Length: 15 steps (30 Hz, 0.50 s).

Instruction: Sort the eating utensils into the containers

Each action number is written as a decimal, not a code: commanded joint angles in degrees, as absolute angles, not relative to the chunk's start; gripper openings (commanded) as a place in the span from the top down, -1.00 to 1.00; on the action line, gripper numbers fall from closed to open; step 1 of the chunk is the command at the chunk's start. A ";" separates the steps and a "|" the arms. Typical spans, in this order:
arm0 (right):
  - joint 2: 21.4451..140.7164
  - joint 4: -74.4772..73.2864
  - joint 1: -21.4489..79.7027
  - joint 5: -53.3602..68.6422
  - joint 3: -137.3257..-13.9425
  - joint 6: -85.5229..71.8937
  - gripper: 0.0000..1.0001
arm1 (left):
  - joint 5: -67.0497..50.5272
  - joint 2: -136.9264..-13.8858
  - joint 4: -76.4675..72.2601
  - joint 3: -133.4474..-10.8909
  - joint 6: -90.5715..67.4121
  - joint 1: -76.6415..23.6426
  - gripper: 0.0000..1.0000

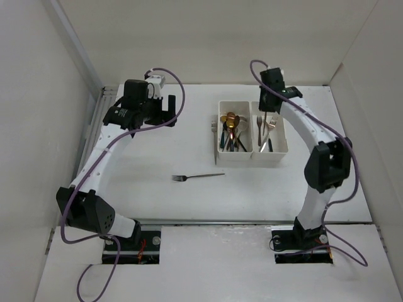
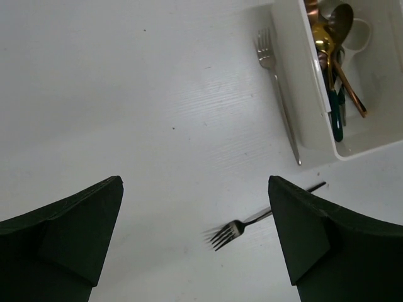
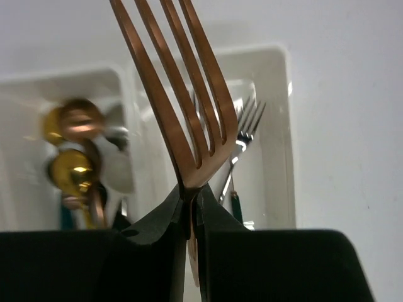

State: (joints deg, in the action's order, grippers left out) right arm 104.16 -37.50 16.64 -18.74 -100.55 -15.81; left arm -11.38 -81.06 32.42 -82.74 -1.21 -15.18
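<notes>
Presently, a copper fork [image 3: 189,94] is clamped at its neck between the closed fingers of the right gripper [image 3: 189,204], tines pointing away from the wrist. This gripper stands over the far end of the right bin [image 1: 284,135], in which several silver forks [image 1: 271,126] lie lengthwise. Whether the held fork touches anything in the bin cannot be told. The left bin [image 1: 234,102], joined to it wall to wall, holds a heap of gold and copper spoons [image 1: 232,121] with dark handles. A stray fork [image 2: 277,88] lies on the table just beside the outer long wall of the left bin, parallel to it and outside it. A lone fork [image 1: 198,177] lies crosswise nearer the arms' bases, tines towards the left arm, well apart from both bins. The left gripper [image 2: 195,239] hangs above the surface to the left of the bins, jaws spread wide and holding nothing. From overhead it is well apart from the lone fork. The table [image 1: 157,189] is white and matt, enclosed by plain white walls [image 1: 38,94] on the left, far and right sides.
</notes>
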 commanded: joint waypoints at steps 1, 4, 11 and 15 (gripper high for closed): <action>109.15 -45.35 17.23 -24.96 -100.20 -11.78 1.00 | -7.48 -77.78 31.29 -83.23 -0.53 -14.59 -1.00; 113.36 -44.74 17.23 -26.89 -100.20 -12.30 0.98 | -6.86 -77.26 31.29 -82.71 0.00 -14.06 -1.00; 116.54 -44.74 17.23 -28.04 -100.20 -12.30 0.29 | -6.33 -77.26 31.29 -82.09 0.53 -14.06 -1.00; 111.63 -45.26 17.23 -28.04 -101.25 -13.44 -0.24 | -6.86 -77.26 31.82 -82.61 0.53 -14.06 -1.00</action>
